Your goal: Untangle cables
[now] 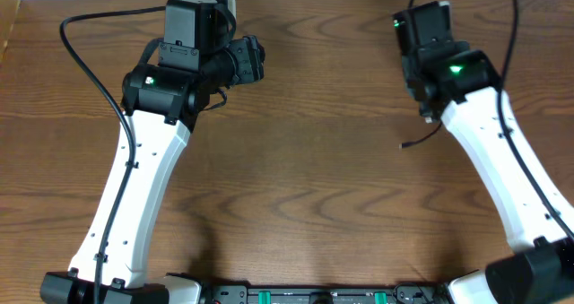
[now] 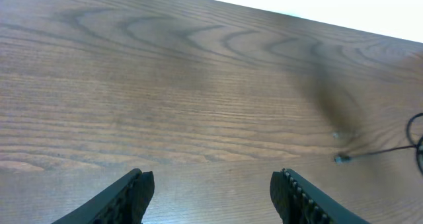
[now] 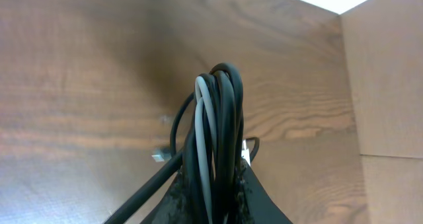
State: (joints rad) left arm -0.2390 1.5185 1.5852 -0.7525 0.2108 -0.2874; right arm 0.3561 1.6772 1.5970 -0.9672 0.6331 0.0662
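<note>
The left jaws are spread wide above the brown counter (image 2: 165,85) and hold nothing. Further right, a small plug end (image 2: 342,158) of a thin cable hangs above the wood, well apart from them. The right jaws are pressed tight on a bunch of loops — the black cable (image 3: 226,118) and the grey cable (image 3: 203,131) together. The loops stick out past the jaws, above the counter.
</note>
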